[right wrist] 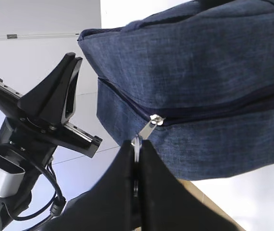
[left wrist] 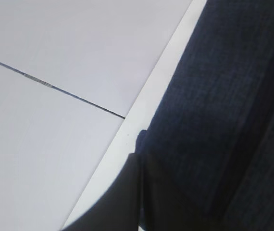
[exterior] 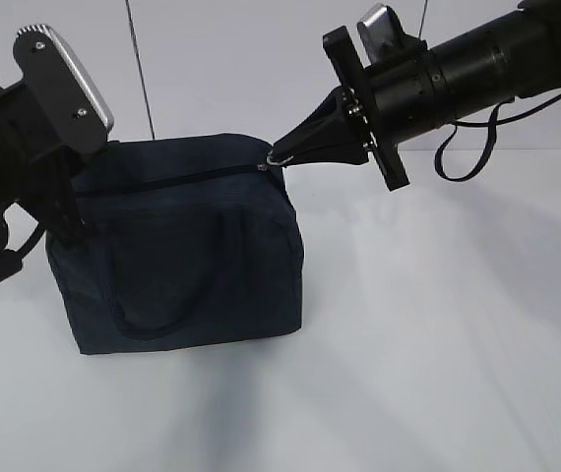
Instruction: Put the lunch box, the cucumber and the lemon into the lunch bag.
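The dark navy lunch bag [exterior: 192, 256] stands on the white table, and its zipper line looks closed along the top. My right gripper [exterior: 279, 155] is shut on the metal ring pull [right wrist: 145, 131] at the bag's top right corner; the right wrist view shows the ring pinched between the fingertips of that gripper [right wrist: 136, 144]. My left gripper [exterior: 69, 221] is shut against the bag's left end [left wrist: 223, 120]. Whether it pinches fabric I cannot tell. The lunch box, the cucumber and the lemon are out of view.
White table [exterior: 438, 344] stretches in front of and to the right of the bag. A pale wall with a thin dark vertical line [exterior: 141, 69] stands behind. A black cable loop [exterior: 467, 147] hangs under the right arm. The table's edge [right wrist: 209, 202] does not show below the bag.
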`<state>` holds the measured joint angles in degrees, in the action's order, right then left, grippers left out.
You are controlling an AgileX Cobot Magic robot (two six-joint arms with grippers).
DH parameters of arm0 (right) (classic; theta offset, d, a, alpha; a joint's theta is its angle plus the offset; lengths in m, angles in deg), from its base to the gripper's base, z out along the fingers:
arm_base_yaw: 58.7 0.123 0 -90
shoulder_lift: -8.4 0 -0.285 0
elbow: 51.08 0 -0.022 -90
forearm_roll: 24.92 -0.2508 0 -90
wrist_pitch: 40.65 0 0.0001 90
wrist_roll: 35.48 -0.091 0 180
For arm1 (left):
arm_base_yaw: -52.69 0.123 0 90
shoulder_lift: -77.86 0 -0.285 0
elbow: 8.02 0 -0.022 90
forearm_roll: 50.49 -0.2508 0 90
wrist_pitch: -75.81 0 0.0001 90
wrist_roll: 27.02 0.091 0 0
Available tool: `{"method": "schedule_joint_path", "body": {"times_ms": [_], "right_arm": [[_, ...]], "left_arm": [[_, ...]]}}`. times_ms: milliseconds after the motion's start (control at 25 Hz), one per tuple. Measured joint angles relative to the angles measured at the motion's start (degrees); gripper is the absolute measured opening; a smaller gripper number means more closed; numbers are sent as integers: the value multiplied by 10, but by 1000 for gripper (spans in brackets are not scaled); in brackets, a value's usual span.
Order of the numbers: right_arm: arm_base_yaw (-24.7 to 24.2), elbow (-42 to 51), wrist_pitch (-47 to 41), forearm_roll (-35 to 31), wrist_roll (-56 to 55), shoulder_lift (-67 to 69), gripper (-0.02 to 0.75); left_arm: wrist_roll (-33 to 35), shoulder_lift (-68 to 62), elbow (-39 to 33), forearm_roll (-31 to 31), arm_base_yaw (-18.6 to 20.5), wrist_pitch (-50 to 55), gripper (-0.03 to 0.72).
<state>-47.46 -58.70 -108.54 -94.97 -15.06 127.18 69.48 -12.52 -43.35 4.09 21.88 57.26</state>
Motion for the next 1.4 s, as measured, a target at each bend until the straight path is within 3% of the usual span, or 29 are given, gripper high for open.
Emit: {"method": "schedule_joint_path", "body": {"times_ms": [480,560,760,840,1400], "right_arm": [[0,0,-2,-1,-1,0,8],[0,0,-2,-3,-1,0,8],[0,0,-2,-3,-1,0,8],[0,0,-2,-3,-1,0,8],[0,0,-3,-3,-1,0,8]], "left_arm": [[0,0,0,16,0,7,-2],[1,3,0,7,0,33,47],[1,8,0,-49,0,100,302],[1,12,0,-60,0,109,354],[1,106,0,-13,0,300,389]]}}
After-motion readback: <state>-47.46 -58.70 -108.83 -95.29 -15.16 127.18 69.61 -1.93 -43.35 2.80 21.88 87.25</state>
